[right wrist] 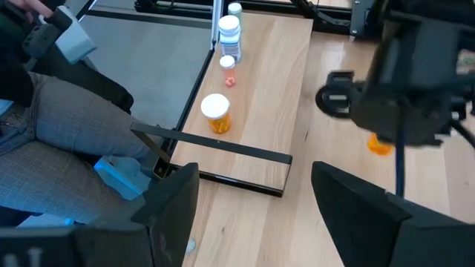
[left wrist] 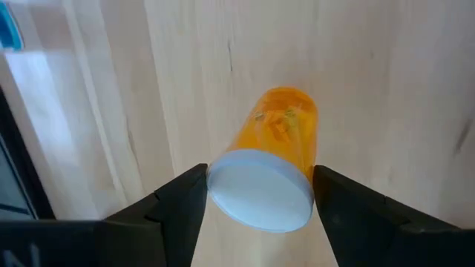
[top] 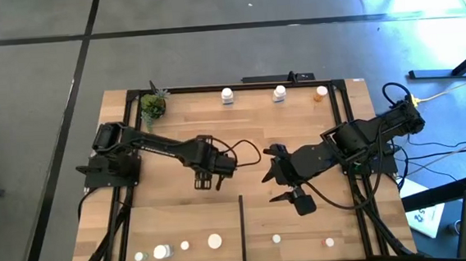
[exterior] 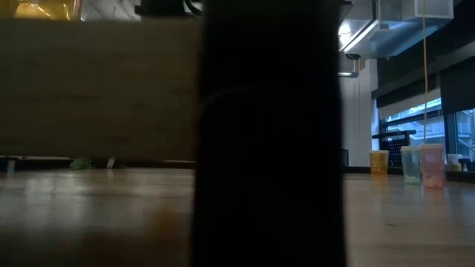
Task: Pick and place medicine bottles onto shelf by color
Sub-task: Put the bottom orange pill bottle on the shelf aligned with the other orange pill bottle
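Near the middle of the shelf [top: 190, 224], a flat surface of pale wood planks with fine straight grain framed by black metal bars, we find the left hand [left wrist: 260, 194] grasping an orange bottle [left wrist: 276, 148]. Its two dark, matte, wedge-shaped fingers [left wrist: 182, 196] press on either side of the flat round white cap; the body is translucent amber plastic, cylindrical, and tilted away from the wrist camera. We can read no label on it.

The right hand [right wrist: 256, 193] sits just across from the left in the high view, released, its broad black fingers spread with nothing between them.

A thin black divider strip [top: 242, 227] runs from the near edge toward the centre. To its left along the near edge, the right wrist view shows a row: an orange bottle with white cap [right wrist: 216, 113] closest to the strip, then a tiny pink-and-white bottle [right wrist: 228, 71], a taller white bottle with a blue label [right wrist: 229, 37] whose print is too small to read, and a pale green one [right wrist: 234, 10] at the far end. Two small white-capped bottles [top: 277, 239] stand right of the strip in the high view.

Along the far edge we note two white bottles [top: 227, 95] and another orange bottle [top: 320, 94]; a small green potted plant [top: 152, 108] occupies the far left corner.

In the right wrist view, a person's grey trouser leg [right wrist: 67, 126] shows beyond the shelf frame. The low view is mostly blocked by a dark upright shape.
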Controlling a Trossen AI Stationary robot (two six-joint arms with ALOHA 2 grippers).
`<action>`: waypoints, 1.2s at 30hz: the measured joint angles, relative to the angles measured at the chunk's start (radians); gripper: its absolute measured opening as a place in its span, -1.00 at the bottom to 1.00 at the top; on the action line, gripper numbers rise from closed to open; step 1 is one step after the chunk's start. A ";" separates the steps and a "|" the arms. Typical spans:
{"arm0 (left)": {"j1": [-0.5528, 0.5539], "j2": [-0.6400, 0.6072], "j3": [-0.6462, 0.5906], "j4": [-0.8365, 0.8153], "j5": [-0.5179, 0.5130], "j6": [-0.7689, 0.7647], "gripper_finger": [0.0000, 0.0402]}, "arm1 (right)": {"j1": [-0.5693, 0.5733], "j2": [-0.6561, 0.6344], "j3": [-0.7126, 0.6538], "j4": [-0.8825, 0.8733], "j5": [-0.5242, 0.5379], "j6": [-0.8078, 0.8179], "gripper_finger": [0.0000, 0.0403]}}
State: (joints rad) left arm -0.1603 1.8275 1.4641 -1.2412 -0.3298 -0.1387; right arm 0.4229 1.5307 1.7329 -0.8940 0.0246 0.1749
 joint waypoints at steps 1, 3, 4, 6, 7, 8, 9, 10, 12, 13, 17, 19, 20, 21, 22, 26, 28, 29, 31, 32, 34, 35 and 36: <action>0.005 0.004 0.002 -0.003 0.000 0.015 0.16 | 0.000 0.000 0.000 0.000 0.000 0.000 0.31; 0.014 0.019 0.011 0.012 0.000 0.036 0.16 | 0.000 0.000 0.000 0.000 0.000 -0.003 0.31; 0.017 0.024 0.010 0.018 0.001 0.041 0.16 | 0.000 0.000 0.000 -0.001 0.000 -0.006 0.31; 0.021 0.039 0.010 0.009 0.000 0.044 0.16 | 0.000 0.000 0.000 0.000 0.000 -0.022 0.31; 0.023 0.046 0.010 0.019 0.000 0.045 0.16 | 0.000 0.000 0.000 0.000 0.000 -0.024 0.31; 0.025 0.051 0.009 0.025 0.002 0.045 0.16 | 0.000 0.000 0.000 0.000 0.000 -0.024 0.31; 0.025 0.051 0.009 0.026 0.002 0.046 0.16 | 0.000 0.000 0.000 0.000 0.000 -0.024 0.31; 0.025 0.053 0.009 0.027 0.001 0.048 0.16 | 0.000 0.000 0.000 0.001 0.000 -0.024 0.31; 0.025 0.068 0.011 0.050 0.001 0.066 0.16 | 0.000 0.000 0.000 0.000 0.000 -0.025 0.31; 0.025 0.073 0.008 0.050 0.005 0.070 0.16 | 0.000 0.000 0.000 0.000 0.000 -0.026 0.31; 0.025 0.100 0.009 0.053 0.014 0.071 0.16 | 0.000 0.000 0.000 0.000 0.003 -0.026 0.31; 0.025 0.112 0.009 0.038 0.013 0.071 0.16 | 0.000 0.000 0.000 -0.001 0.017 -0.026 0.31; 0.025 0.118 0.009 0.044 0.014 0.071 0.16 | 0.000 0.000 0.000 -0.002 0.030 -0.026 0.31; 0.025 0.122 0.009 0.042 0.014 0.071 0.16 | 0.000 0.000 0.000 -0.006 0.043 -0.023 0.31; 0.025 0.123 0.009 0.033 0.014 0.071 0.16 | 0.000 0.000 0.000 -0.009 0.062 -0.021 0.31; 0.025 0.137 0.008 0.036 0.016 0.071 0.16 | 0.000 0.000 0.000 -0.020 0.163 0.004 0.31; 0.025 0.133 0.009 0.035 0.024 0.071 0.16 | 0.000 0.000 0.000 -0.021 0.221 0.006 0.31; 0.025 0.132 0.009 0.041 0.029 0.071 0.16 | 0.000 0.000 0.000 -0.021 0.247 0.006 0.31; 0.025 0.133 0.009 0.040 0.033 0.070 0.16 | 0.000 0.000 0.000 -0.021 0.300 0.018 0.31; 0.025 0.133 0.009 0.036 0.032 0.070 0.16 | 0.000 0.000 0.000 -0.022 0.325 0.031 0.31; 0.025 0.133 0.009 0.038 0.032 0.070 0.16 | 0.000 0.000 0.000 -0.024 0.368 0.039 0.31; 0.025 0.133 0.009 0.038 0.032 0.070 0.16 | 0.000 0.000 0.000 -0.025 0.386 0.041 0.31; 0.025 0.133 0.009 0.038 0.032 0.070 0.16 | 0.000 0.000 0.000 -0.025 0.398 0.041 0.31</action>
State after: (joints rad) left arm -0.1356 1.9606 1.4731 -1.2030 -0.2974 -0.0689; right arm 0.4227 1.5307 1.7329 -0.9193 0.4228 0.2161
